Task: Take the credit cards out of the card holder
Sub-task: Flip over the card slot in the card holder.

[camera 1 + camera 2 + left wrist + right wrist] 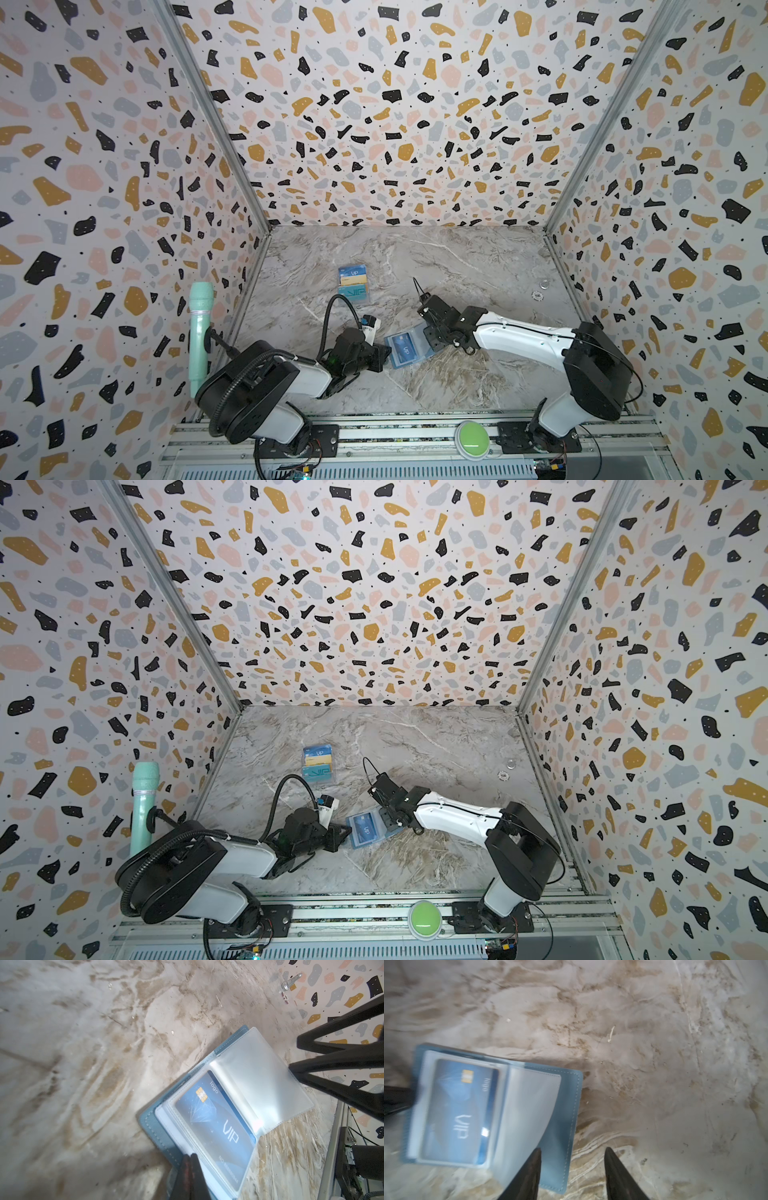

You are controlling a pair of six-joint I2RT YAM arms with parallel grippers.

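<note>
Well beyond card holder, clear card case

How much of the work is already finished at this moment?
Done: the dusty-blue leather-like card holder lies open. In hand: the left gripper pinches its edge; the right gripper hovers open above the clear sleeves. Left: the blue plastic VIP card sits sleeved, not yet pulled.

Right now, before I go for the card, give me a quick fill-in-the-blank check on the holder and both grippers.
1. The card holder lies ___ like a booklet.
2. The credit card inside it reads ___ in white letters.
3. The left gripper has its jaws ___ at the holder's edge.
4. The right gripper has its jaws ___.
Missing words: open; VIP; shut; open.
</note>
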